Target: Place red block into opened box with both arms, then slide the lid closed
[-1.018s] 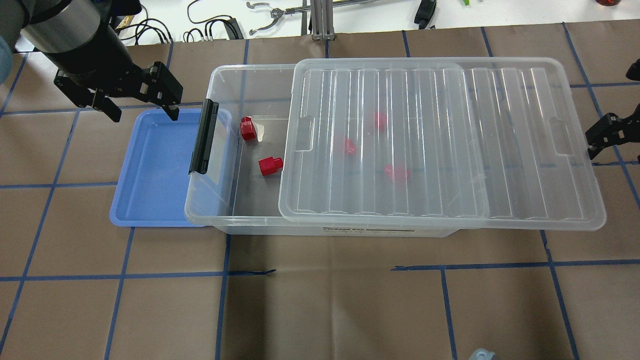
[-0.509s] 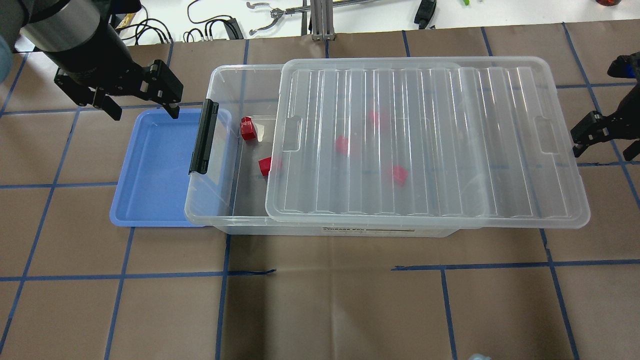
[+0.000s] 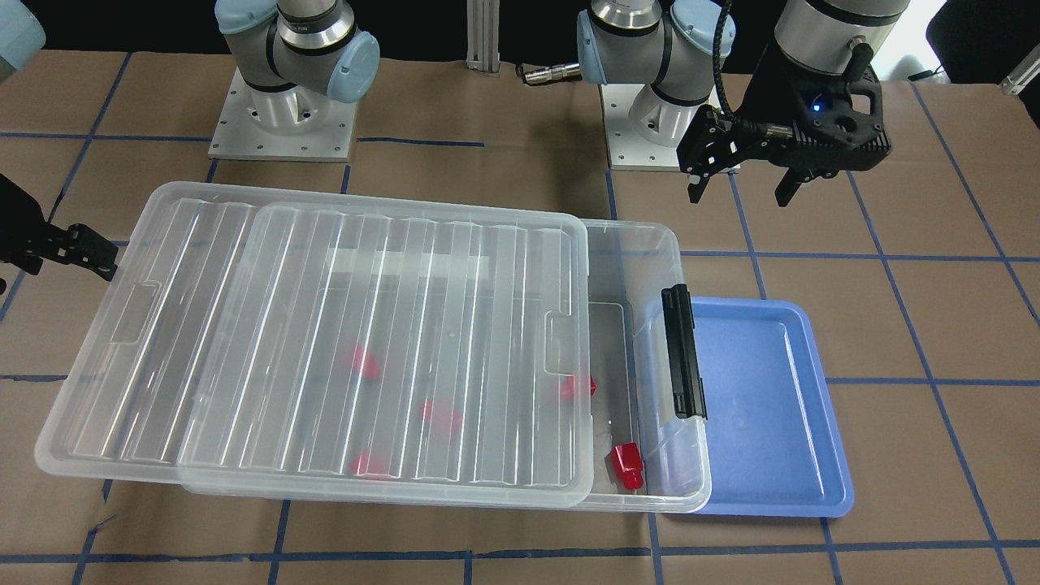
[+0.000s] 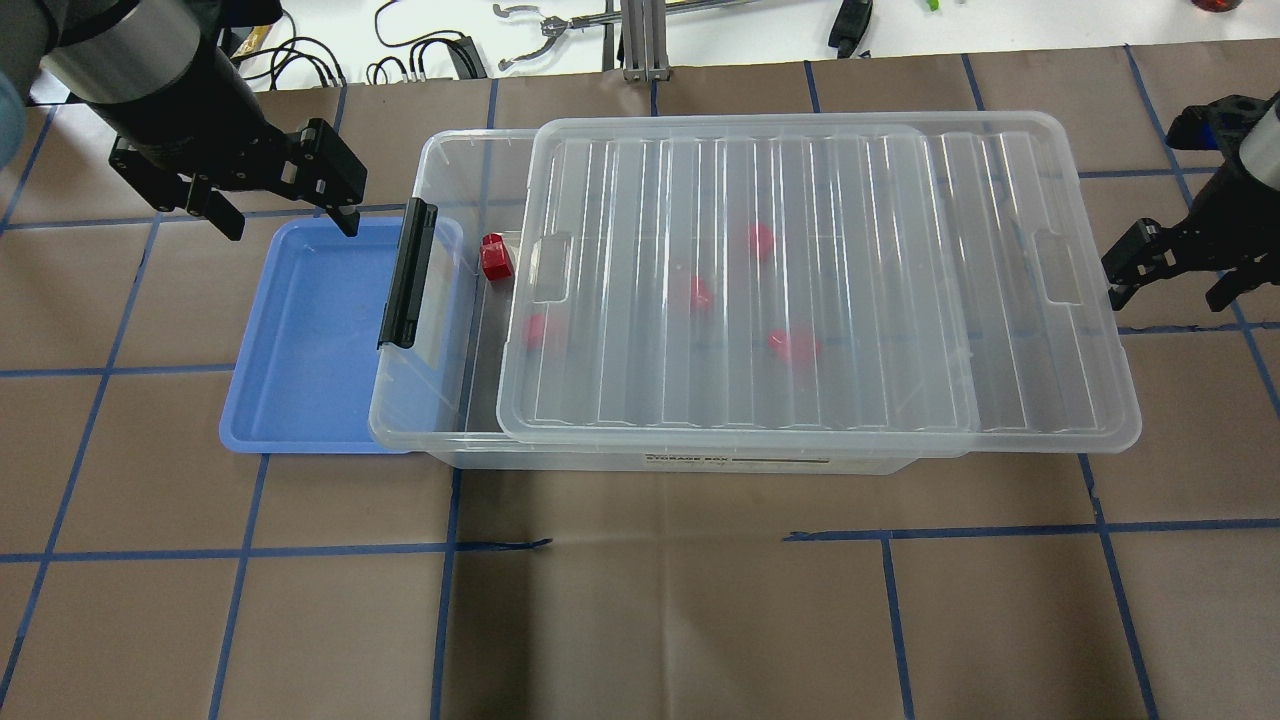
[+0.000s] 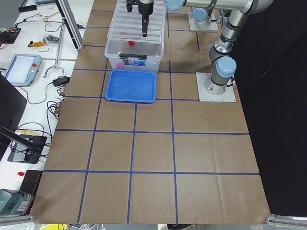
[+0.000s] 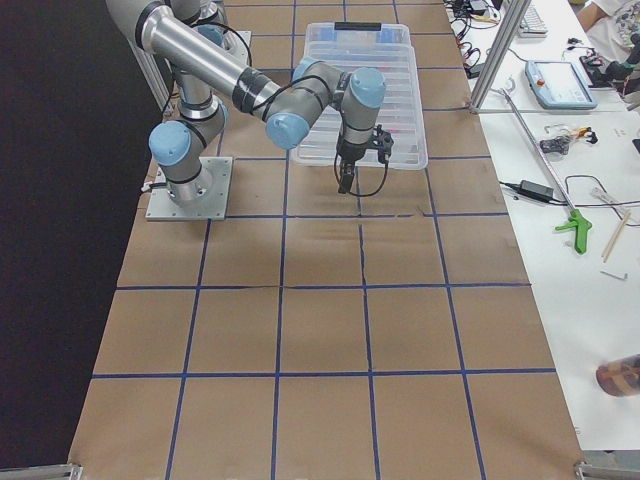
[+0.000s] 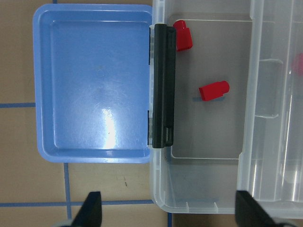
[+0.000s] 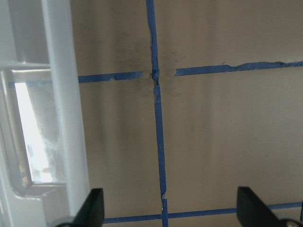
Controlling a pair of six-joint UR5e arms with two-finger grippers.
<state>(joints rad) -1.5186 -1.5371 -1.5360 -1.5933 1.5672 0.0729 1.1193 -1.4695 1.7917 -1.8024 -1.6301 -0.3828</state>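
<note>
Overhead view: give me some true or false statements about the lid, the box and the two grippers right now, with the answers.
1. The lid covers the box completely. False: a strip at the end with the black clip is uncovered.
2. One red block lies in that uncovered strip, close to the clip. True.
3. The left gripper is gripping a red block. False: it is open and holds nothing, hanging over the far edge of the blue tray.
4. The lid sticks out past the box at the end nearest the right gripper. True.
</note>
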